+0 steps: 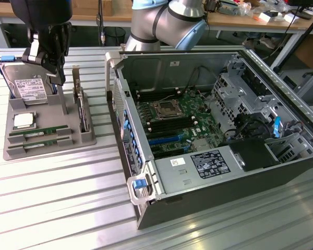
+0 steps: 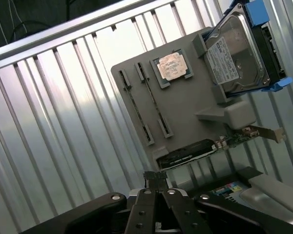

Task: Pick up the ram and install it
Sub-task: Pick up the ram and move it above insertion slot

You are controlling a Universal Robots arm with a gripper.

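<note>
Hand [image 2: 156,176] empty, fingers together, over grey plastic holder tray [image 1: 55,117]; thin green ram strip [image 1: 39,132] sits slotted in tray. Risk: w/o opening, tips jab board or twin strip [image 1: 40,144] alongside.

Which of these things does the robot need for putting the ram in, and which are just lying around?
For the job:
- two ram sticks, lying in the grey tray
- pincer, shut and empty, above the tray
- motherboard in the open computer

Just lying about, on the same tray:
- hard drive
- processor chip
- card with a metal bracket
</note>
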